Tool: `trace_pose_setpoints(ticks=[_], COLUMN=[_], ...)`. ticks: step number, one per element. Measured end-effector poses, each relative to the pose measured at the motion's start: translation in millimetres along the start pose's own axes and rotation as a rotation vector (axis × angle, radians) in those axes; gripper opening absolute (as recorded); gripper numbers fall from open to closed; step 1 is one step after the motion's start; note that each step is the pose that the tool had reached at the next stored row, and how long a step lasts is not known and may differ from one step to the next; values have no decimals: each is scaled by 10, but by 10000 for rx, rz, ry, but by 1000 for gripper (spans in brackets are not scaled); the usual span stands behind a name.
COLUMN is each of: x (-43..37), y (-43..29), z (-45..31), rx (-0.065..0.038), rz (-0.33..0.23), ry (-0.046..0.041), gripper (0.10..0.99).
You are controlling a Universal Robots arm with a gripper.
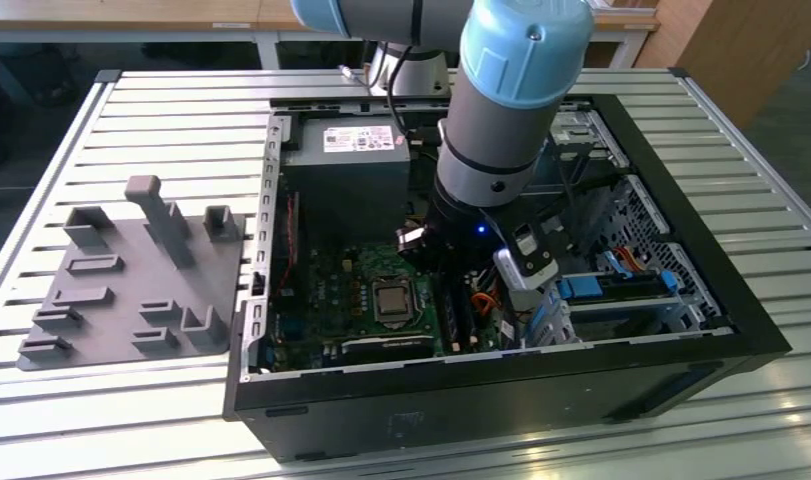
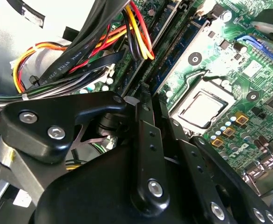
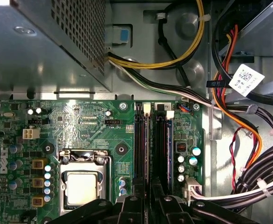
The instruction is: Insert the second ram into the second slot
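My gripper (image 1: 448, 272) is low inside the open computer case (image 1: 725, 300), over the memory slots beside the processor socket (image 3: 83, 186). In both wrist views its black fingers stand close together at the slot line; the gripper (image 3: 146, 189) (image 2: 140, 95) is part open at the second ram (image 3: 142, 144). The ram shows as a thin dark strip, edge-on, running along the second slot (image 3: 146, 119). I cannot tell how deep it sits. Another dark stick with a blue edge (image 3: 163, 140) fills the neighbouring slot.
Bundled black, red, orange and yellow cables (image 3: 248, 140) crowd one side of the slots. The grey power supply box (image 1: 365, 150) stands at the far end, drive bays with blue latches (image 1: 605, 288) toward the exterior view's right. A grey holder tray (image 1: 125, 280) lies on the slatted table.
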State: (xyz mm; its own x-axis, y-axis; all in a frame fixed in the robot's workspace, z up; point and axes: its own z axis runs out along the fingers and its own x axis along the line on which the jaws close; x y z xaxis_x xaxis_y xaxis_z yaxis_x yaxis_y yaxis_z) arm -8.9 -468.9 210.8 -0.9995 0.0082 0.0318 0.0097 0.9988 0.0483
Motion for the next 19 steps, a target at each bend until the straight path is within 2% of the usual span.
trace_pose_setpoints(ticks=[5, 16, 18, 19], x=[2, 8, 8, 8], y=[3, 13, 13, 13], z=[-53, -265, -264, -264], rx=[0, 1, -1, -2], rz=[0, 0, 0, 0], ry=[0, 1, 1, 0], gripper=[212, 212, 196, 129])
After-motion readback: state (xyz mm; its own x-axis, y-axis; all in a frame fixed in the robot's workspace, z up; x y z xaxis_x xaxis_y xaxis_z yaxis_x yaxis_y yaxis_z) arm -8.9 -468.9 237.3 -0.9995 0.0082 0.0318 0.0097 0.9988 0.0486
